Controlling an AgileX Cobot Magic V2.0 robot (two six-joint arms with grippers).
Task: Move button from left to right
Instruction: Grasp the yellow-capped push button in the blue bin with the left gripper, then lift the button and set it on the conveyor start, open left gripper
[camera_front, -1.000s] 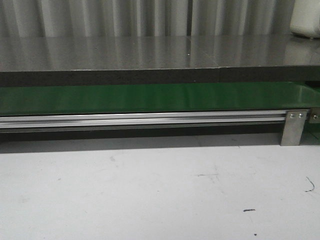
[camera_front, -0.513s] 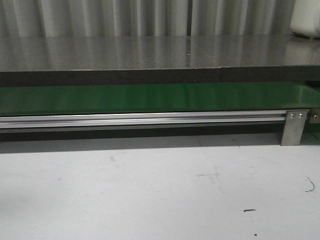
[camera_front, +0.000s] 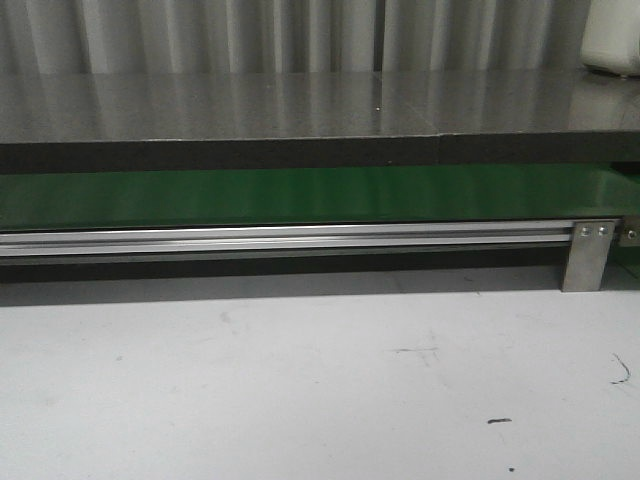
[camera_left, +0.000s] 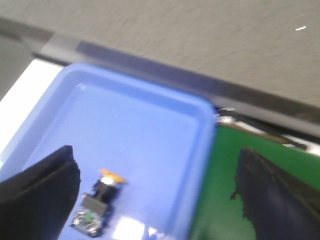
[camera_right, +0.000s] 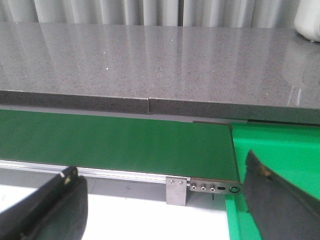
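Note:
The button, an orange-yellow cap on a black body, lies on its side in a blue tray in the left wrist view. My left gripper is open above the tray, one finger close beside the button and the other finger over the green belt. My right gripper is open and empty above the white table, near the belt's end bracket. Neither gripper nor the button shows in the front view.
A green conveyor belt on an aluminium rail runs across behind the white table. A grey stone counter lies beyond it. A green bin sits at the belt's right end.

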